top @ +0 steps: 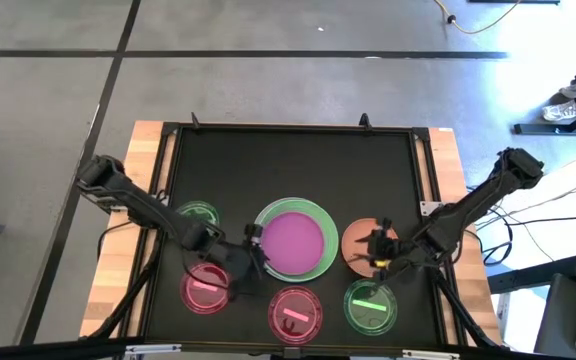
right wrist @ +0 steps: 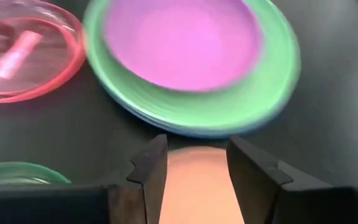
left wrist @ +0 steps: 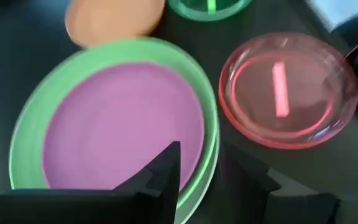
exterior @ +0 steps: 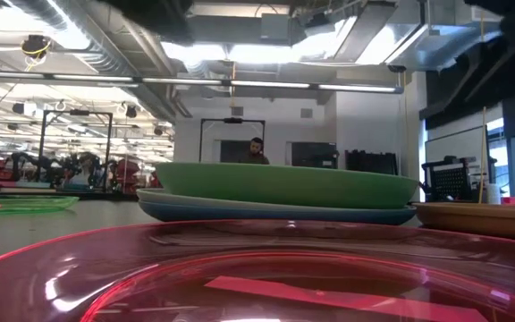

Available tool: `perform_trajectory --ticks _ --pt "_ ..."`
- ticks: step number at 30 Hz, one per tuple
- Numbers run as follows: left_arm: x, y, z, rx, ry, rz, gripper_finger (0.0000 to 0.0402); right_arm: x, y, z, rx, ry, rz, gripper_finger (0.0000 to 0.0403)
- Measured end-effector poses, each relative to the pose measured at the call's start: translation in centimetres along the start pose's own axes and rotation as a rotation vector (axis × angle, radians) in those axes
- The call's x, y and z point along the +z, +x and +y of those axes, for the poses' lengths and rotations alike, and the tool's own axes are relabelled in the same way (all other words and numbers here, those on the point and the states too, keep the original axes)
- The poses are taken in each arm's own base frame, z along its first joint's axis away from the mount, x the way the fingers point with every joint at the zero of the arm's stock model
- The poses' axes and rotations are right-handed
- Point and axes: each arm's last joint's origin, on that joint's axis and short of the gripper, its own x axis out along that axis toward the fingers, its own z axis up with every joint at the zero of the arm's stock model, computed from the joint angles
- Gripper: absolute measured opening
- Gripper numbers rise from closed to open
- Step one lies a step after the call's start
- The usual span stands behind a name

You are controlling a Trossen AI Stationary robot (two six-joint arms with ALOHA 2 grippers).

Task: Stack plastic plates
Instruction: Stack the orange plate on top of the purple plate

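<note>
A purple plate (top: 292,241) lies on top of the large green plate (top: 320,216), which tops the stack in the middle of the table. In the low view the green plate (exterior: 284,183) rests on a blue plate (exterior: 275,213). My left gripper (top: 253,243) is open at the stack's left rim. In its wrist view the left gripper (left wrist: 201,149) has one finger over the rim (left wrist: 209,134) and one beyond it. My right gripper (top: 376,250) is open over the orange plate (top: 358,238), which lies right of the stack. The orange plate (right wrist: 196,180) shows between its fingers. My left gripper comes slanting down at the left rim of the stack (left wrist: 209,134), one finger over the plates and one outside; I cannot tell whether either finger touches. My right gripper points down over the orange plate (right wrist: 196,180); I cannot tell whether its fingers touch it.
Four small translucent plates lie flat around the stack: a green one (top: 198,214) at far left, a pink one (top: 206,290) at near left, a pink one (top: 295,313) near the middle and a green one (top: 371,306) at near right. The mat's far third (top: 288,160) is bare.
</note>
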Motion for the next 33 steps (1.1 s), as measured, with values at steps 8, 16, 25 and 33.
perform_trajectory --ticks 8,16,25,33 --pt "-3.9 -1.3 1.2 0.004 -0.093 -0.159 0.0106 -1.4 0.3 -3.5 -0.208 0.118 0.195 0.0154" --pt "-8.7 -1.6 1.7 -0.007 -0.291 -0.319 0.0106 -3.4 3.1 -6.8 -0.175 0.226 0.414 0.0154" --pt "-11.2 -0.8 1.7 0.024 -0.356 -0.332 0.0106 -3.2 4.3 -9.2 -0.079 0.296 0.485 0.0154" --pt "-11.3 -0.8 1.8 0.044 -0.387 -0.344 0.0106 -2.9 4.8 -10.1 -0.040 0.314 0.475 0.0154"
